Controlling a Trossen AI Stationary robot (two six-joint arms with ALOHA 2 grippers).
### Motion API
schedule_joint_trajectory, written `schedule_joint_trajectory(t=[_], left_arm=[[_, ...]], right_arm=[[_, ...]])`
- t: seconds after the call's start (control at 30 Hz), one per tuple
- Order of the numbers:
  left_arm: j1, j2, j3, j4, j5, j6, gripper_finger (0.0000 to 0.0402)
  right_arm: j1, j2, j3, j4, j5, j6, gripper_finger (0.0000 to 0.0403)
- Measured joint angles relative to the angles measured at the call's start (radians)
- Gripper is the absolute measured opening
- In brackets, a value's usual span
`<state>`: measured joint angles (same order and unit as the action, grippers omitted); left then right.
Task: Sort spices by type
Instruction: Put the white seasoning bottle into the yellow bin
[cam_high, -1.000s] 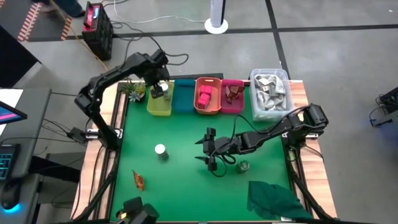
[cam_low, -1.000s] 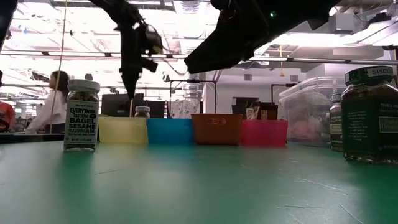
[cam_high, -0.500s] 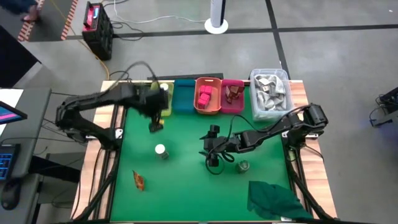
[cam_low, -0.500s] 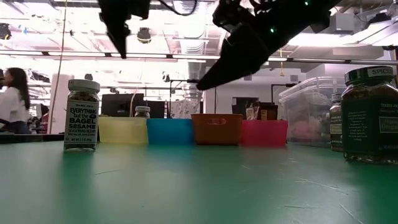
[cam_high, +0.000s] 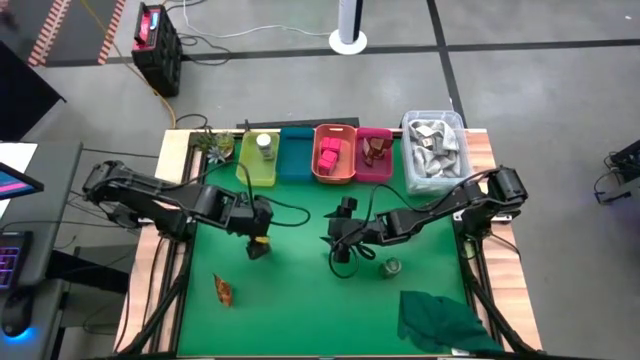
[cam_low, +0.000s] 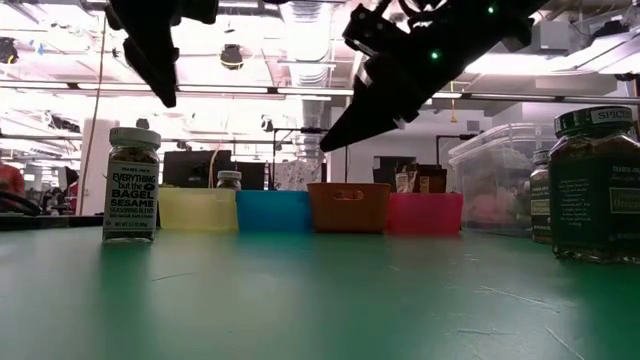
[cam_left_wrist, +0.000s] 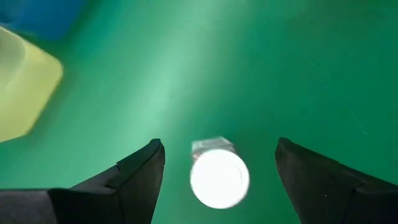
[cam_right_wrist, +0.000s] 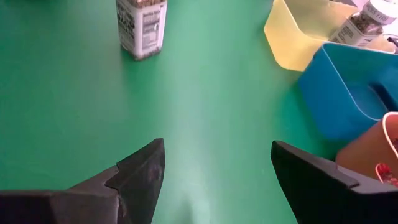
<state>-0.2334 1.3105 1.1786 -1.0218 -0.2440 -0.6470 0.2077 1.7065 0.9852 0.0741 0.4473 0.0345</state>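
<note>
A white-capped jar (cam_left_wrist: 219, 179) stands upright on the green mat (cam_high: 300, 290). My left gripper (cam_left_wrist: 219, 144) hovers open above it, one finger to each side, and hides it in the high view (cam_high: 257, 241). In the low view this jar (cam_low: 131, 185) stands below my left gripper (cam_low: 165, 92). My right gripper (cam_high: 340, 248) hangs open mid-table, near a round green jar (cam_high: 391, 267). A brown-orange piece (cam_high: 222, 290) lies near the front left. Another white-capped jar (cam_high: 264, 146) stands in the yellow bin (cam_high: 250, 172).
Along the far edge stand the yellow bin, a blue bin (cam_high: 295, 158), an orange bin (cam_high: 334, 176) with pink-red cubes, a pink bin (cam_high: 374, 172) with brown pieces and a clear tub (cam_high: 434, 150). A dark green cloth (cam_high: 440, 320) lies front right.
My left gripper has swung from over the yellow bin toward the table's near edge and now stands above the white-capped jar on the mat, open throughout. The jar in the yellow bin has stayed there. My right gripper has turned a little in place.
</note>
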Motion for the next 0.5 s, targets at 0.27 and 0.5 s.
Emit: schedule_joint_trajectory(t=[0.27, 0.5], left_arm=[[-0.032, 0.021, -0.031, -0.003, -0.123, -0.085, 0.0293], [-0.069, 0.019, -0.101, 0.097, -0.117, -0.087, 0.0293]], right_arm=[[0.009, 0.000, 0.000, 0.028, -0.001, 0.003, 0.0321], [0.022, 0.000, 0.000, 0.032, -0.003, 0.002, 0.0321]])
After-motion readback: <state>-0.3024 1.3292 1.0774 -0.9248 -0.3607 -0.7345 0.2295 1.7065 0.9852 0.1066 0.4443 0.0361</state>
